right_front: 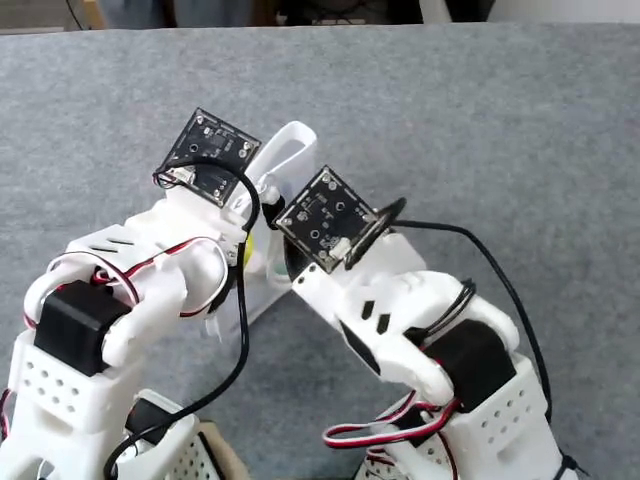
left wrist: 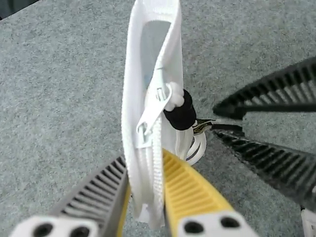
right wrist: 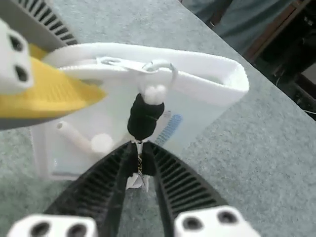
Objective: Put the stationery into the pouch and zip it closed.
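Pinching the zip-edge end of the pouch [left wrist: 133, 74], the left pincer [left wrist: 145, 163] has its yellow finger [left wrist: 187, 187] on one face and its grey finger [left wrist: 98, 190] on the other, pressed tight on the fabric. The pouch stands on edge on the tabletop [right_front: 500, 120], zip side up. The zipper slider [left wrist: 144, 133] sits on the pouch's top edge, just beyond the left pincer's tips. The teeth look joined between slider and pincer, and the mouth gapes past the slider toward the pouch's far end.

The right pincer [right wrist: 140, 148] has black fingers pressed together on a thin cord [right wrist: 139, 160] beside the pouch's clear side wall. The cord hangs from a black charm [right wrist: 144, 114]. A white bead [right wrist: 154, 93] tops the charm and hooks to a ring [right wrist: 163, 66] at the pouch's zip edge. A small white tag [right wrist: 134, 182] sits between the black fingers below the cord; its attachment isn't clear.

Inside the pouch, seen through the clear wall, are a white rod-shaped item [right wrist: 74, 136] and a blue striped item [right wrist: 170, 126]; I can't tell what they are.

In the high view both arms meet over the pouch, and its far end pokes out beyond them.
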Controlling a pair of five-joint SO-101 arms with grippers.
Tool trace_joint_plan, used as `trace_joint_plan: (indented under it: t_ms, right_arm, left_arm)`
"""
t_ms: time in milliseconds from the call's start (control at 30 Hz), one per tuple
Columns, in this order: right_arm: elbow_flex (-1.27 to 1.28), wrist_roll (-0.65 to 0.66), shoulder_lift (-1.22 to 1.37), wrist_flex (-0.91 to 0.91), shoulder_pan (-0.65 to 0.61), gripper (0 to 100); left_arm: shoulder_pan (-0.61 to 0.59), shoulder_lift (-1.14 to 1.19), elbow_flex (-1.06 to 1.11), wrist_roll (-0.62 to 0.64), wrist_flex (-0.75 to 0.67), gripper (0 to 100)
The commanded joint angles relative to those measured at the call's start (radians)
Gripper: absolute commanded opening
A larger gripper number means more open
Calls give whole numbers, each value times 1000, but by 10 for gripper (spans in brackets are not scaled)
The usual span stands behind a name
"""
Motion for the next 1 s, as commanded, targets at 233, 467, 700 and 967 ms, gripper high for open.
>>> trace_joint_plan:
  t_ms: [233,467,700,967]
  right_arm:
    - [36,5,-10,-109,-32,180]
    - [51,-89,-8,-158,-52,181]
    - [42,-104,16,-193,-48,181]
    - [42,-98,12,-196,-48,179]
  left_arm:
    - [16,-32,-122,31,15,28]
    - [30,-32,-200,55,63,28]
    - [64,-32,-191,57,63,28]
    - [71,-32,-191,57,63,28]
